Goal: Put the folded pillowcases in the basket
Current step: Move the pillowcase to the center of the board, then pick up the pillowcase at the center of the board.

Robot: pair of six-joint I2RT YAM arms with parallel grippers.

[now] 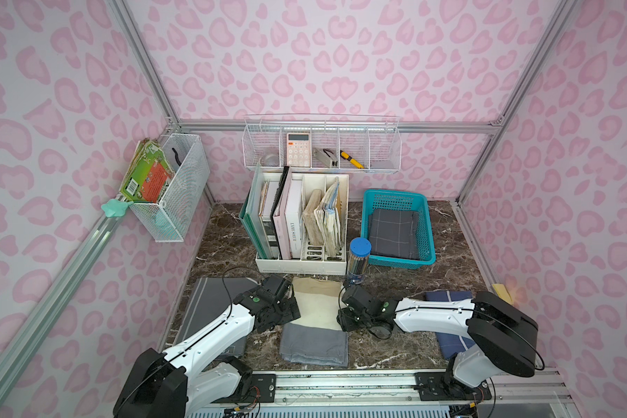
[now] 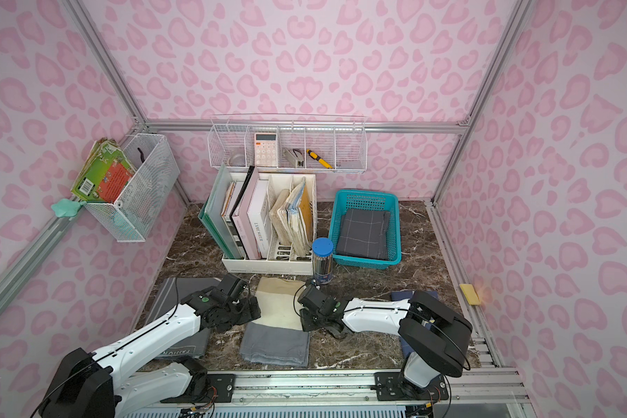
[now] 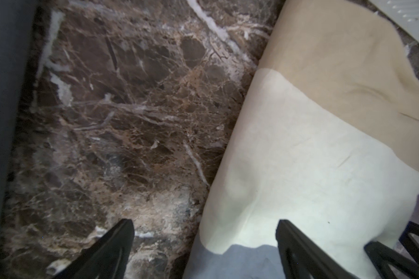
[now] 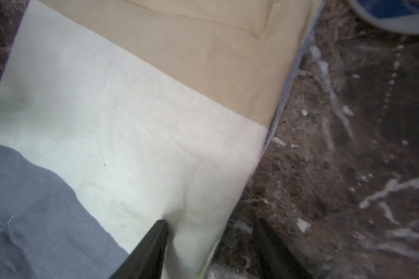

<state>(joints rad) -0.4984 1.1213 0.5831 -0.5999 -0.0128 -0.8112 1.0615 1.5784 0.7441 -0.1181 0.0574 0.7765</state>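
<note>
1. The table (image 1: pixel 395 351) has a dark brown marble-patterned top with pale veins. It fills the floor of a booth with pink spotted walls (image 1: pixel 341 54) framed by silver metal rails (image 1: pixel 214 126).
2. A white wire shelf (image 1: pixel 386 152) hangs on the back rail and holds a calculator (image 1: pixel 298 149) and a yellow cutter (image 1: pixel 352 159). A white wire bin (image 1: pixel 185 188) hangs on the side rail with picture books (image 1: pixel 147 173) in it.
3. A white file rack (image 1: pixel 301 267) full of books stands at the back of the table. A blue-lidded pencil jar (image 1: pixel 360 253) stands at its front corner.
4. The basket (image 1: pixel 399 202) sits at the back, beside the rack. A folded dark checked cloth (image 1: pixel 393 233) lies inside it.
5. The pillowcase (image 1: pixel 319 307), folded and banded tan, cream and grey, lies flat on the table near the front. It is between the two arms and well apart from the basket.
6. The left gripper (image 3: pixel 205 223) has its fingers spread wide across the pillowcase's edge, one over bare marble and one over the cream band.
7. The right gripper (image 4: pixel 212 221) straddles the opposite edge. Its fingers are apart, with a narrower gap than the left's; one tip presses into the cream cloth and the other is over the marble.
8. A dark grey cloth (image 1: pixel 210 300) lies under the left arm and a navy cloth (image 1: pixel 446 296) under the right arm.
</note>
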